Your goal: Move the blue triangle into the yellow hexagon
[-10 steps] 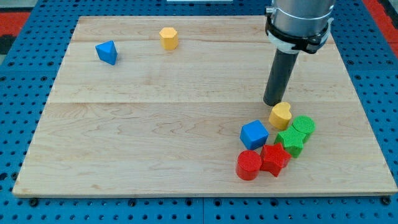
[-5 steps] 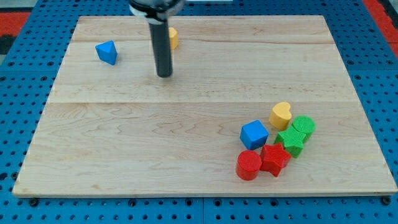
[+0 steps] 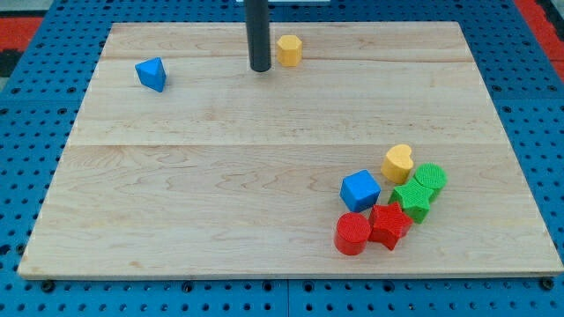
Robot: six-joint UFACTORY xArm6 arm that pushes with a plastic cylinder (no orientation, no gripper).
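The blue triangle (image 3: 152, 74) lies near the board's top left. The yellow hexagon (image 3: 289, 50) sits near the top edge, at about the board's middle from left to right. My tip (image 3: 260, 68) rests on the board just left of the yellow hexagon, a small gap apart from it. The blue triangle is well to the left of my tip, far from the hexagon.
A cluster sits at the lower right: a yellow heart (image 3: 397, 163), a blue cube (image 3: 359, 190), a green cylinder (image 3: 430, 179), a green star (image 3: 411, 200), a red star (image 3: 389, 224) and a red cylinder (image 3: 352, 233). The wooden board (image 3: 220, 194) lies on a blue pegboard.
My tip swept from the lower right cluster to the top left, then back right. The yellow hexagon has moved to the right along the top. The blue triangle has not moved.
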